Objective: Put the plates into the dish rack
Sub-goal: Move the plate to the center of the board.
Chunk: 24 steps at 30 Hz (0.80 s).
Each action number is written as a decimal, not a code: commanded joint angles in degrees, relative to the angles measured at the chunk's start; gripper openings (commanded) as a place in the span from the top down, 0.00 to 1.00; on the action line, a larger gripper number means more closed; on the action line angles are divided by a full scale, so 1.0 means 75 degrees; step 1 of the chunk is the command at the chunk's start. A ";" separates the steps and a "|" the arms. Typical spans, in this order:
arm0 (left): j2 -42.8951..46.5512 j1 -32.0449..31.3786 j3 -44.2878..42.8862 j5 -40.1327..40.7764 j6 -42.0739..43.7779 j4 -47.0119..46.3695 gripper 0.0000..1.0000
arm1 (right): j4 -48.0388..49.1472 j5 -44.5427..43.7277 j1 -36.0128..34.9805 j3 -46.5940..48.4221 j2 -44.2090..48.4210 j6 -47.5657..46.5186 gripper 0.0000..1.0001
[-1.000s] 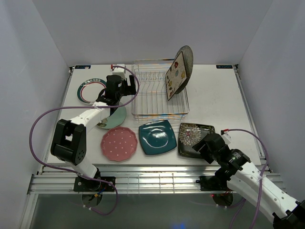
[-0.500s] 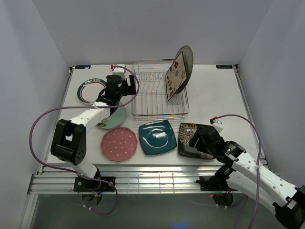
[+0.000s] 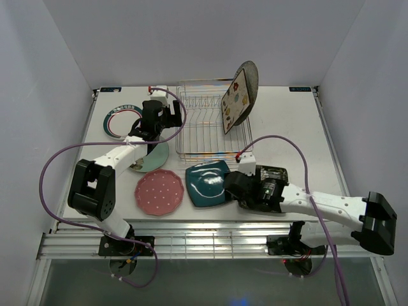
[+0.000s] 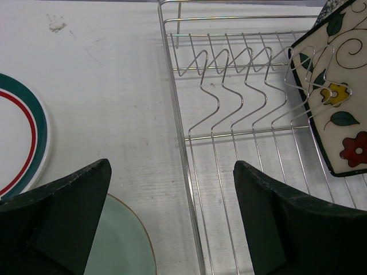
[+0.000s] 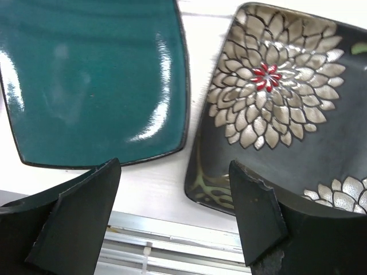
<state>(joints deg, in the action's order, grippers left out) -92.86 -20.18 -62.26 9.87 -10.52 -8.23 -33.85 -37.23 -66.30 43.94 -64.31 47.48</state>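
Beneath the open, empty right jaws lie the teal plate (image 5: 92,86), leftward, and the black plate (image 5: 275,114), rightward, flat on the table (image 5: 155,189): a pickup seems in hand. Next, settle on one rim and close. Left jaws gape empty over the rack (image 4: 180,137) edge.

A white table (image 3: 287,127) (lightly scuffed) stands between pale walls (image 3: 191,38), metal rails (image 3: 210,245) along its near edge.
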 commanded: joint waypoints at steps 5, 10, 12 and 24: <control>0.0405 0.0054 -0.0031 -0.0015 0.0044 -0.0133 0.02 | -0.0983 -0.1235 -0.0558 0.0902 -0.1372 0.0594 0.20; 0.0393 0.0043 -0.0042 -0.0038 0.0032 -0.0133 0.02 | -0.1463 -0.1351 -0.0745 0.1055 -0.2099 0.0910 0.20; 0.0405 0.0054 -0.0031 -0.0027 0.0056 -0.0133 0.02 | -0.1908 -0.1457 -0.0792 0.1137 -0.2509 0.1285 0.20; 0.0346 0.0043 -0.0066 -0.0027 0.0055 -0.0133 0.02 | -0.1605 -0.1118 -0.0816 0.0481 -0.2756 0.1391 0.30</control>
<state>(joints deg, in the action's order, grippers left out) -92.86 -20.12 -62.26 9.85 -10.37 -8.21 -45.10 -44.49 -72.07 48.47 -85.43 55.57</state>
